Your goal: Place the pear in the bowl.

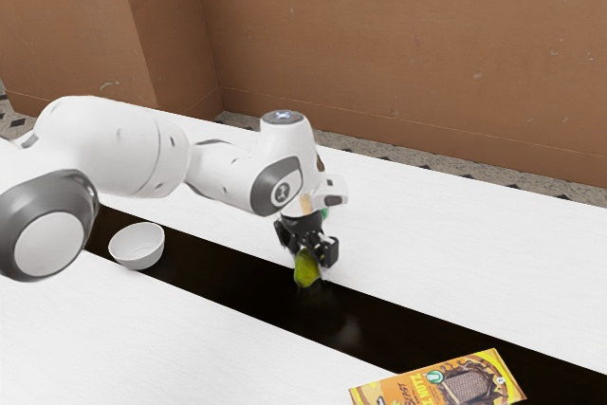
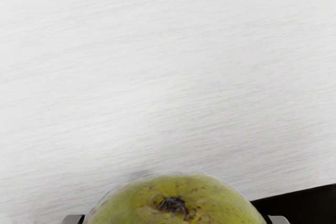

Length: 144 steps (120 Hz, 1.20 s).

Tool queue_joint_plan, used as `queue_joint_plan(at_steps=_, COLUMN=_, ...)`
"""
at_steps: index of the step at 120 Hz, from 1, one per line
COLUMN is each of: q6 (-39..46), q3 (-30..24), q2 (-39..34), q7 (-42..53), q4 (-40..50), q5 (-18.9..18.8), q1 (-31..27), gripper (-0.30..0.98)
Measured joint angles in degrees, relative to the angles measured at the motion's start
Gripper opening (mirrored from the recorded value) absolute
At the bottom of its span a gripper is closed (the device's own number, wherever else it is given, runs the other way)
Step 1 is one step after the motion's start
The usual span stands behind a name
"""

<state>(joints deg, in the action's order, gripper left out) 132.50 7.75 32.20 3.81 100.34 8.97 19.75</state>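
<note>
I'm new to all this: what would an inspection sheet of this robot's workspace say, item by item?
Surface: white table with a glossy black strip.
Job's things: pear between the gripper's fingers; white bowl, empty.
Clutter: yellow printed box; something green, partly hidden behind the gripper.
Gripper: shut on the pear, above the strip.
Cables: nothing seen.
Surroundings: brown walls, tiled floor.

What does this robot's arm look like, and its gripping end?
The arm is glossy white and rounded, like smooth tubes joined by fat elbows. Dark grey bands ring some joints, one around a plain white disc. A joint near the gripper has a small emblem, and the grey cap above it a pale bluish mark. The gripper is black and angular, with two fingers.
</note>
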Motion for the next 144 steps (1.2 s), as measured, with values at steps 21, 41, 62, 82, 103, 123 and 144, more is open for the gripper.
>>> queue_joint_plan(at_steps=21, q6=-3.9, q3=1.59, q2=-5.09, q7=-0.52, q4=0.48, q5=-0.9, q1=-0.52, gripper=0.25)
queue_joint_plan(at_steps=41, q6=-9.84, q3=7.52, q2=-9.73, q7=-0.73, q4=1.21, q5=-1.74, q1=-0.6, gripper=0.19)
queue_joint_plan(at_steps=62, q6=-13.62, q3=14.08, q2=-11.87, q7=1.28, q4=1.6, q5=-2.73, q1=-0.6, gripper=0.17)
queue_joint_plan(at_steps=82, q6=-15.58, q3=19.89, q2=-11.66, q7=4.13, q4=2.33, q5=-4.05, q1=-0.99, gripper=0.16)
queue_joint_plan(at_steps=103, q6=-16.93, q3=22.42, q2=-13.46, q7=6.99, q4=5.35, q5=-5.39, q1=-2.57, gripper=0.17)
queue_joint_plan(at_steps=123, q6=-17.14, q3=24.26, q2=-18.93, q7=9.18, q4=11.97, q5=-6.24, q1=-2.0, gripper=0.17)
queue_joint_plan(at_steps=144, q6=-16.47, q3=24.9, q2=-18.45, q7=10.94, q4=14.54, q5=-7.01, q1=-2.59, gripper=0.18)
